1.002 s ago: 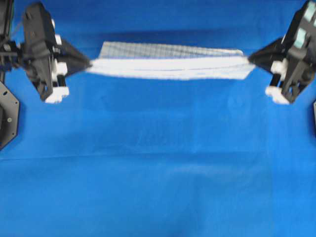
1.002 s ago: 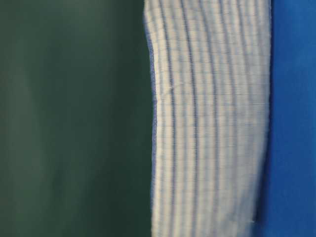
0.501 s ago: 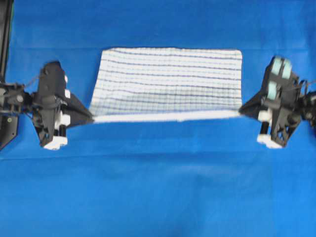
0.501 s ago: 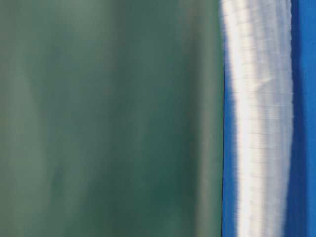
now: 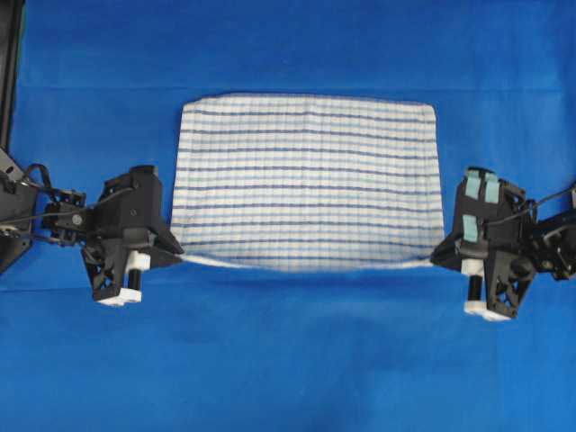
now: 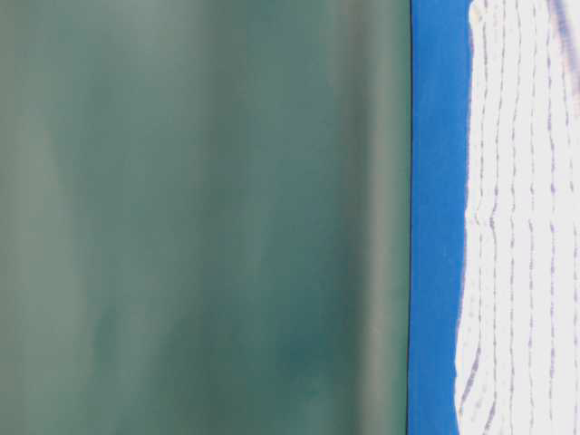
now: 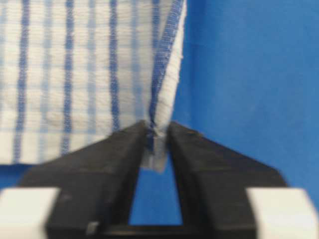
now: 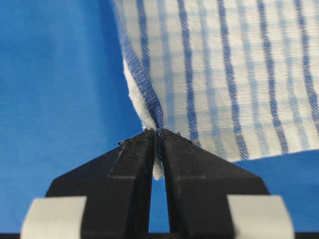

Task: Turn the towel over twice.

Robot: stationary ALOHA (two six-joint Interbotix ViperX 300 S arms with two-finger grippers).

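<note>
The right gripper (image 8: 157, 133) is seen pressed together on a near corner of the towel (image 5: 306, 180), while the left gripper (image 7: 158, 133) is parted a little, with the hem of the other near corner still caught between its tips, though whether it is truly gripped cannot be told from the blurred wrist view. The towel is spread nearly flat on the blue table cover (image 5: 288, 360) between the two arms, its near edge slightly lifted
</note>
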